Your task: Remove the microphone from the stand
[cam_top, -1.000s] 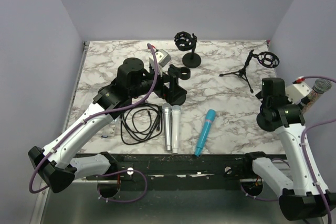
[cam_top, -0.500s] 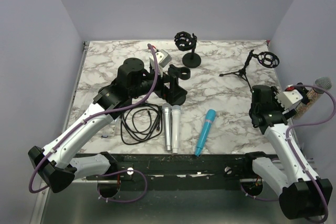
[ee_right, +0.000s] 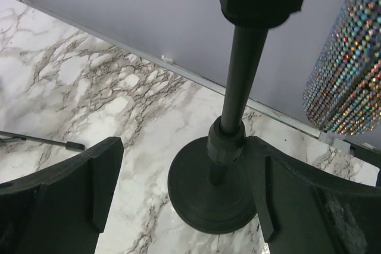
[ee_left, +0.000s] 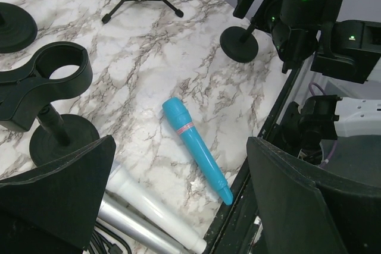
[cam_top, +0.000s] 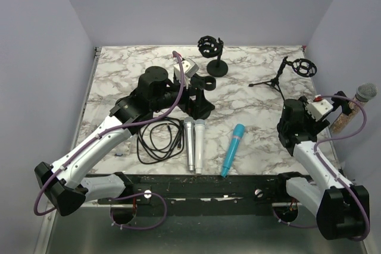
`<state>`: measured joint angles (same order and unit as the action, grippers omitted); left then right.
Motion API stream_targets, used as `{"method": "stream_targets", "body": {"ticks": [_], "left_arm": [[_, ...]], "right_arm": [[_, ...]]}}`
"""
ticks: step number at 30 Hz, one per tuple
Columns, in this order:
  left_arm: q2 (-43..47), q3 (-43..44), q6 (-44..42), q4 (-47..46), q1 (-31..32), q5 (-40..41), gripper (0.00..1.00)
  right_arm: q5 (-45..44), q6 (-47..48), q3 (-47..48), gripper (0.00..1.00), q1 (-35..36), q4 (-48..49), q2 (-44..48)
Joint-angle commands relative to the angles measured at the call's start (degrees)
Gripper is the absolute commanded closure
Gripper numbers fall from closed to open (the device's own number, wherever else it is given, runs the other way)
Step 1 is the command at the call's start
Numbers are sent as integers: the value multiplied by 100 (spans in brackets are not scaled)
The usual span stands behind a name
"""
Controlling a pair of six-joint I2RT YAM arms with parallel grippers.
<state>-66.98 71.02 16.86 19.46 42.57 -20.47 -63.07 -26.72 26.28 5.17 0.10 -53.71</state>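
Note:
A sparkly microphone (cam_top: 351, 111) with a grey head sits tilted in a black stand at the table's right edge. In the right wrist view its glittering body (ee_right: 348, 69) is at the upper right, beside the stand's pole (ee_right: 238, 87) and round base (ee_right: 217, 197). My right gripper (cam_top: 339, 104) is open, and in its own view (ee_right: 184, 206) its fingers straddle the base of the stand, holding nothing. My left gripper (cam_top: 189, 90) is open and empty (ee_left: 178, 206). It hovers by an empty black clip stand (ee_left: 53, 78) in the middle of the table.
A blue microphone (cam_top: 233, 149), a white one and a silver one (cam_top: 194, 144) lie near the front edge beside a coiled black cable (cam_top: 158, 138). A shock-mount stand (cam_top: 213, 55) and a small tripod (cam_top: 280, 78) stand at the back.
My right arm has pulled in and turned its gripper toward the stand at the right edge. My left gripper has shifted slightly right by the clip stand.

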Motion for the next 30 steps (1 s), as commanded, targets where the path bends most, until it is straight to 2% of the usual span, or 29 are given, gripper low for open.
{"method": "stream_targets", "body": {"ticks": [1,5,11,15,20,24,30], "left_arm": [[-52,87,-120,41,83,75,4],[-78,94,-191,79,128,174,4],[-94,104,-218,97,155,217,5],[-87,99,-227,97,173,212,4],[-87,97,-236,106,190,251,4],[-61,93,-251,105,199,277,4],[-69,103,-271,121,217,308,4]], "right_arm": [[-410,411,-119,12,-33,1390,-405],[-492,515,-156,16,-81,1694,-671],[-370,849,-432,18,-220,2208,-593],[-121,1078,-603,25,-279,2525,-538],[114,1142,-761,40,-280,3044,-640],[477,1200,-982,47,-280,3629,-712],[894,986,-855,68,-285,3679,-976]]}}
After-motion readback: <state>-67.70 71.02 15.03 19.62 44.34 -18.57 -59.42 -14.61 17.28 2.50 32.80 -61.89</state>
